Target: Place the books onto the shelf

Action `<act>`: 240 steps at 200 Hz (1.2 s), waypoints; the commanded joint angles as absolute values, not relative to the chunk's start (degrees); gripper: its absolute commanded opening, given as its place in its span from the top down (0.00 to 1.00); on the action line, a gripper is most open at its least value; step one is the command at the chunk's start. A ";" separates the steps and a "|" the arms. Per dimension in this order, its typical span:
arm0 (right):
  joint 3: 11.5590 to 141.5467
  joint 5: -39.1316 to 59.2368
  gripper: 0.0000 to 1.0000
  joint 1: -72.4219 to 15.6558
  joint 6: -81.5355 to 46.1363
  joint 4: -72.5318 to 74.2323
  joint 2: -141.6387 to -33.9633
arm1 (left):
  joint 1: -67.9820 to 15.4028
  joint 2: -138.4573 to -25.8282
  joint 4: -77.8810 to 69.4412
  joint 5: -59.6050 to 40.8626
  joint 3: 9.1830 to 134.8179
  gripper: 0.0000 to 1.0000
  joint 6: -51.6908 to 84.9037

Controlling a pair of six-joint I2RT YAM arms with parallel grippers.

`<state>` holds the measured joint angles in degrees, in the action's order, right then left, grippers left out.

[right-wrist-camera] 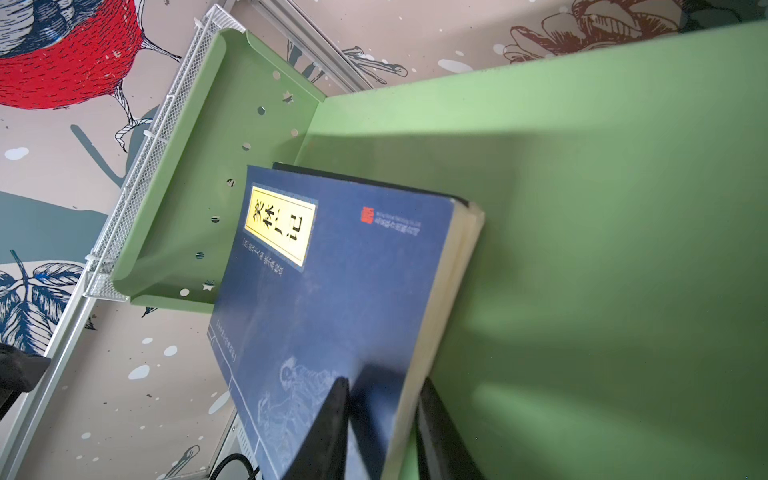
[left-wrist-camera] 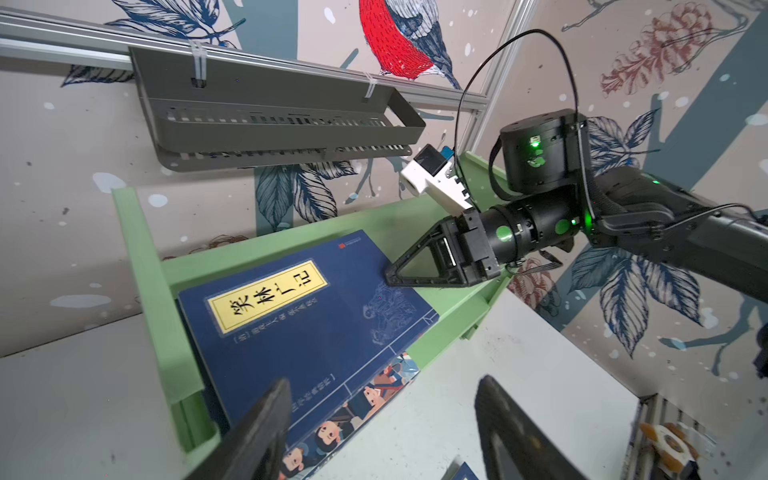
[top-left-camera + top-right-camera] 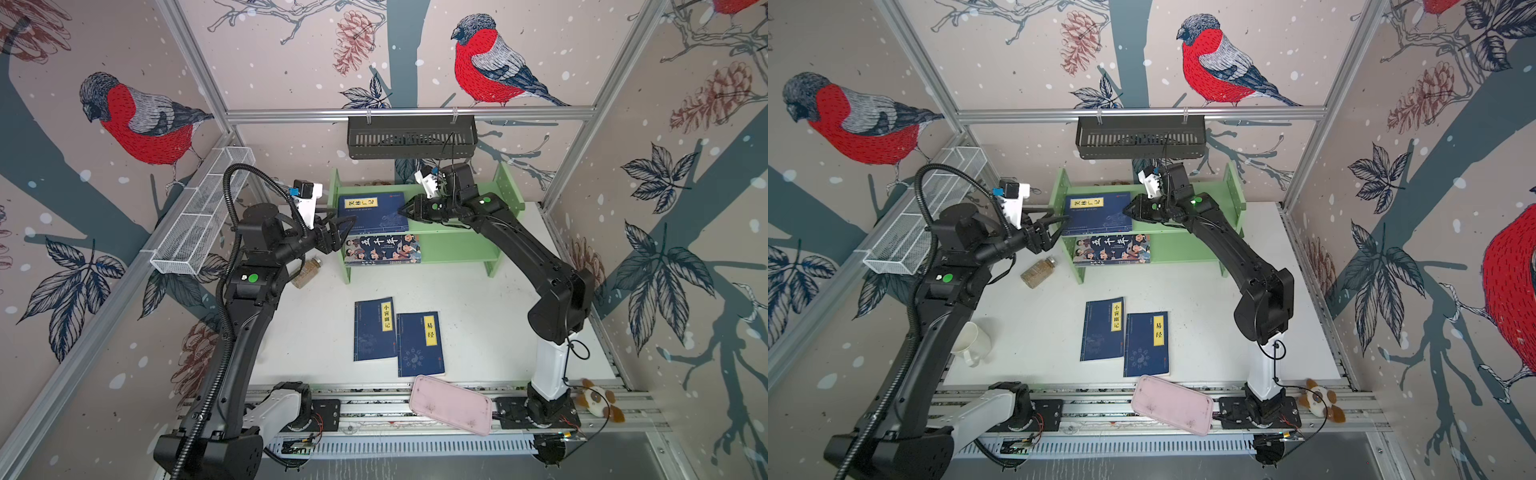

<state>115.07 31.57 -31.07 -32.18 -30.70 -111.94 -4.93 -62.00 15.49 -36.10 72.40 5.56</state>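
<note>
Right hand (image 3: 401, 211) tight on the navy book (image 3: 370, 214), upper tier of the green shelf (image 3: 457, 249) (left hand (image 3: 347, 232) agape beside it)

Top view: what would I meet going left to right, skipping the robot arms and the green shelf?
White wire mesh basket, brown-filled glass jar, navy-blue yellow-labelled paperback, second navy-blue paperback beside it, brown-and-white plush toy.

Bullfinch-and-pinecone wallpaper on 3 walls (image 3: 291, 62), aluminium frame rails (image 3: 407, 113), white tabletop (image 3: 478, 311)
</note>
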 commanded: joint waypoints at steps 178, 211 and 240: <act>112.88 25.92 0.64 -32.61 -36.57 -27.11 -108.85 | -4.75 -55.81 20.47 -19.04 60.82 0.30 -15.40; 109.64 24.87 0.63 -32.18 -36.56 -25.59 -105.42 | -4.75 -55.76 16.89 -17.02 57.66 0.30 -14.99; 103.20 25.00 0.62 -31.92 -36.73 -21.99 -100.20 | -4.75 -55.81 14.23 -16.78 55.73 0.29 -13.76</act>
<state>106.78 25.56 -32.16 -36.25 -26.44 -103.55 -4.93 -55.94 18.70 -17.78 56.84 -13.91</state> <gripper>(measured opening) 0.372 0.706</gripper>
